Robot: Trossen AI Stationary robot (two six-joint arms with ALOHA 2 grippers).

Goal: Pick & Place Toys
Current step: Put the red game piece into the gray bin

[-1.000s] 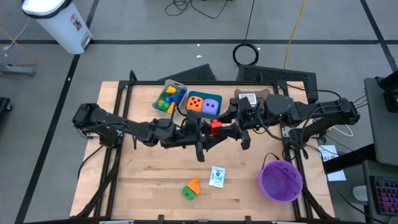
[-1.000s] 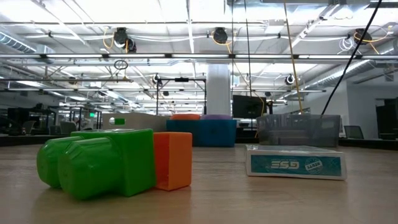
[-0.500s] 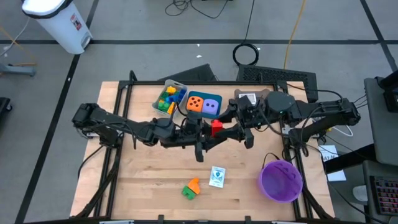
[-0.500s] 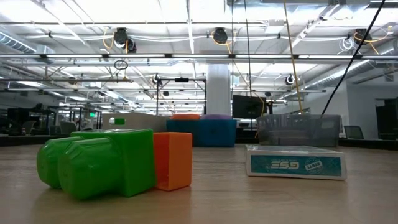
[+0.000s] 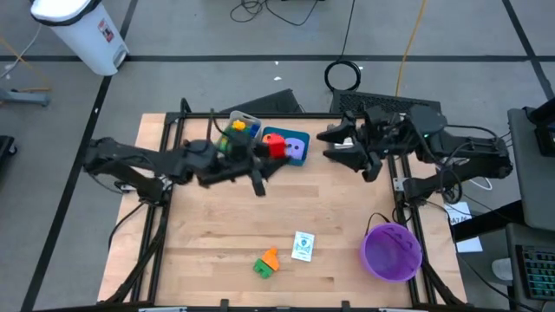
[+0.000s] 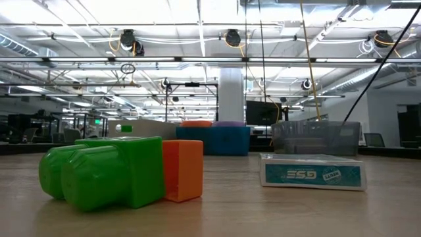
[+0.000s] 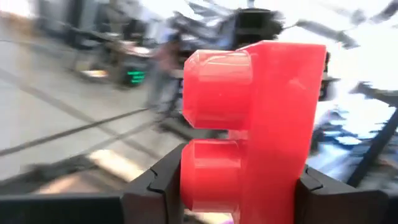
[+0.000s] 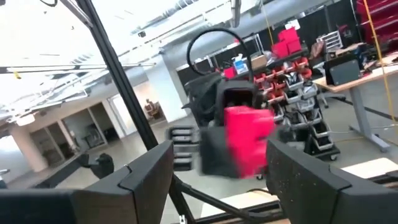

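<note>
Even overhead light fills the high view, with soft shadows under both arms on the wooden surface [image 5: 217, 225]. In the low view ceiling lights [image 6: 131, 10] glare white, while the green brick [image 6: 105, 171] close to the lens looks slightly soft. The left wrist view is smeared with motion blur; the red brick [image 7: 261, 130] stays fairly sharp against a washed-out, bright background.

A wooden table [image 5: 208, 234] is seen. A green brick [image 5: 261, 268] and an orange brick [image 5: 270, 257] are placed touching near its front edge, with a white card box [image 5: 303, 246] just beside them. A purple bowl [image 5: 392, 251] is set nearby. Trays [image 5: 260, 139] are lined along the back.
</note>
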